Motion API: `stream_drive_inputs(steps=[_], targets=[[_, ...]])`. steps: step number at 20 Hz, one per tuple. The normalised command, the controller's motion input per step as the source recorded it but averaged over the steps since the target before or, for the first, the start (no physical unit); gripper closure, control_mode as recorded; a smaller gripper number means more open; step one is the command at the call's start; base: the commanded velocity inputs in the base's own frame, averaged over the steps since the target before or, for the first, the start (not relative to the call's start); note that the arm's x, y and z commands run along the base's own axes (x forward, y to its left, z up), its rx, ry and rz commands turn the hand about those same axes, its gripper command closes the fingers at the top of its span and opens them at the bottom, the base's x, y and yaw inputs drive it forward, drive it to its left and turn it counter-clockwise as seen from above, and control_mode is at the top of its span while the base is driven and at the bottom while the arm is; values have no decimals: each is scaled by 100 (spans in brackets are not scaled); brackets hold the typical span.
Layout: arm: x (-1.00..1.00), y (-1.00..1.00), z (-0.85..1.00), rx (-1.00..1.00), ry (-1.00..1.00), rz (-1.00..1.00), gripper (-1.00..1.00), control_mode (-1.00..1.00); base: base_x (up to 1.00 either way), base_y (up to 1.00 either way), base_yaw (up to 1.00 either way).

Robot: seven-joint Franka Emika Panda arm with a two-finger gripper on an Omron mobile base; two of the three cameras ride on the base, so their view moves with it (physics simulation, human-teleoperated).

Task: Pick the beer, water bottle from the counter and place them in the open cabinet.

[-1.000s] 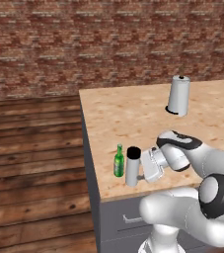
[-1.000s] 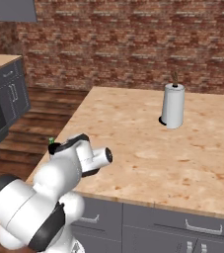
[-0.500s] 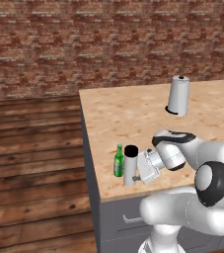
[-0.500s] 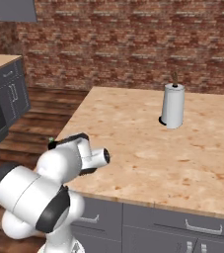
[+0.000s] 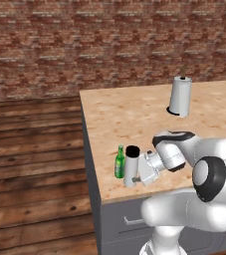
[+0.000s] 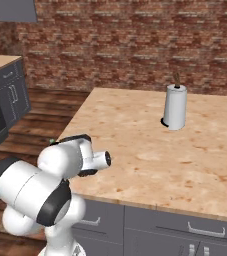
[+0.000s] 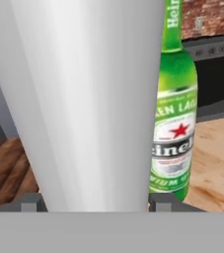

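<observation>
The water bottle (image 5: 130, 167), a grey cylinder with a black cap, stands near the counter's (image 5: 134, 114) left front corner. In the hand view the water bottle (image 7: 89, 99) looms close. My gripper (image 5: 134, 176) reaches it from the right, and in the hand view the gripper (image 7: 97, 202) has its fingertips (image 7: 34, 201) pressed against both sides of the bottle's base. The beer (image 5: 119, 163), a slim green bottle, stands upright just left of the water bottle, apart from my fingers. Up close the beer (image 7: 175, 123) shows its pale label. The open cabinet is out of view.
A grey paper-towel roll (image 5: 179, 96) on a round base stands at the back of the counter (image 6: 135, 145); the same paper-towel roll (image 6: 175, 106) shows from the right. Grey drawer fronts (image 6: 150, 230) run under the top. Wooden floor (image 5: 35, 164) lies to the left.
The hand has slid left up to the water bottle, and the jaws have closed in from wide open onto its sides. The beer stands where it was, but the water bottle has shifted slightly left.
</observation>
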Motion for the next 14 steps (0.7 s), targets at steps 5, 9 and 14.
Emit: stream_drive_inputs(steps=[5, 9, 14], targets=[[-17, -2, 7, 0, 0, 0, 100, -100, 0, 0, 0], [-38, -4, 66, 0, 0, 0, 100, -100, 0, 0, 0], [-40, -1, 100, -2, 0, -4, 100, -100, 0, 0, 0]])
